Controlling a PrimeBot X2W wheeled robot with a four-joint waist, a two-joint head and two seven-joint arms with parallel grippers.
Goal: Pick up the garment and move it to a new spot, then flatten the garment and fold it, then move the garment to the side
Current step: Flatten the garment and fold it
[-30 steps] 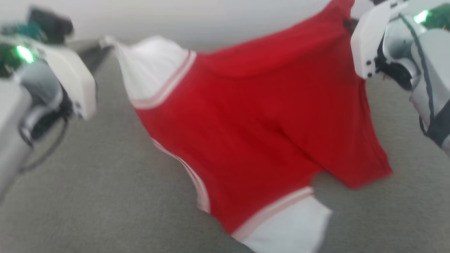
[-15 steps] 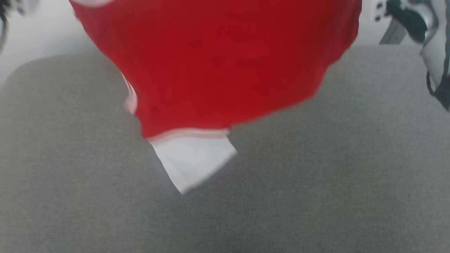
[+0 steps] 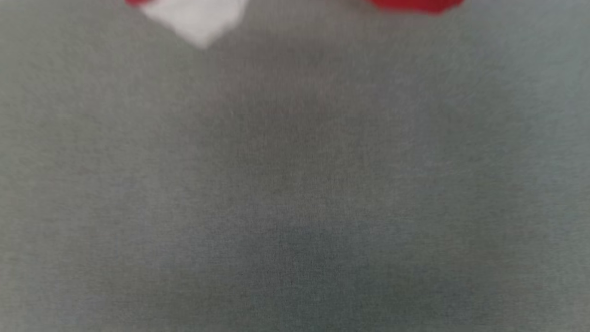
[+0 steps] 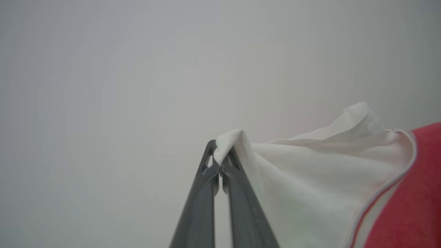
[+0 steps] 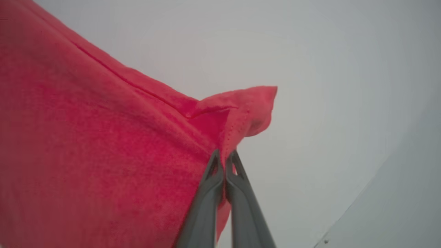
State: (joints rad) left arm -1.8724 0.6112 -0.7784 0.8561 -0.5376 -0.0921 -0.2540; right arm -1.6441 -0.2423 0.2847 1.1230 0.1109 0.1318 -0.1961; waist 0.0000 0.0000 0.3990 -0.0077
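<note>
My left gripper [image 4: 219, 156] is closed on the garment [image 4: 327, 186]. Its two dark fingers meet at the tips and pinch a small fold of the white sleeve [image 4: 310, 165] between them. From this pinch the white cloth runs to the right side of the left wrist view. There it reaches a striped trim, and after the trim the red body begins, at the right edge. Behind the cloth there is a plain pale background.

My right gripper [image 5: 224, 160] is also closed on the garment, on a red corner [image 5: 248, 106] with a stitched hem. The fingers are pressed together with the cloth between them, and a small flap of the corner stands above the tips. The red cloth spreads over the left part of the right wrist view, and one seam line crosses it at a slant.

So the garment is held at two places, the white sleeve on my left and the red corner on my right.

The head view is blurred. At its top edge I see a white corner of the garment [image 3: 196, 18] toward the left and a red piece toward the right, apart from each other. Below them lies a grey cloth surface [image 3: 295, 184] with a soft darker patch in the middle. I cannot tell whether the white corner touches this surface.
</note>
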